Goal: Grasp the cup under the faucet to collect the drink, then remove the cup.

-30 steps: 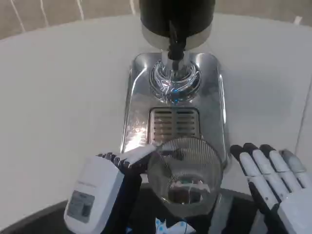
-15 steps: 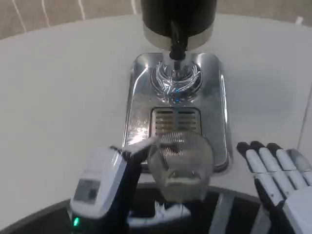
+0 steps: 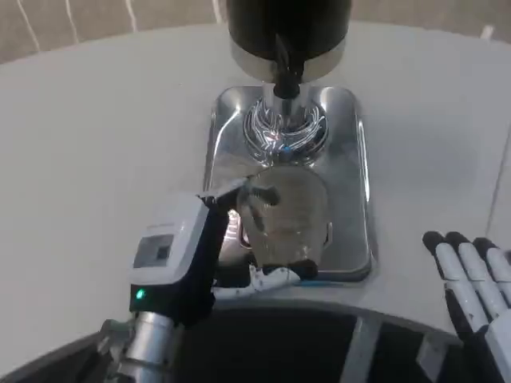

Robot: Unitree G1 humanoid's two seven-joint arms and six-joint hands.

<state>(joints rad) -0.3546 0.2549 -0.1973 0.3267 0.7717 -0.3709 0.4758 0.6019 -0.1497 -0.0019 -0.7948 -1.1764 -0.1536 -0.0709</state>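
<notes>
1. i see my left hand (image 3: 188, 255) at the near left of the chrome drip tray (image 3: 359, 199), white back facing up and to the left, a green light glowing near its wrist.
2. the left hand is grasping the clear glass cup (image 3: 286, 211): one finger (image 3: 223, 191) lies along the cup's far-left side and another finger (image 3: 267, 279) curls under its near side.
3. the cup sits over the middle of the drip tray, covering most of the slotted grate, just near of the round chrome base (image 3: 283, 128) under the faucet.
4. the cup looks tilted, but i cannot tell whether its bottom touches the tray or is lifted off it.
5. the black faucet spout (image 3: 286, 72) hangs down from the black dispenser body (image 3: 287, 24) at the far edge, above the chrome base and a little far of the cup.
6. my right hand (image 3: 479, 295) is at the near right, well apart from the tray, held well above the white table (image 3: 96, 144) with its fingers stretched out straight and spread, holding nothing.
7. a dark curved band (image 3: 319, 343) runs along the near edge of the table below the tray.
</notes>
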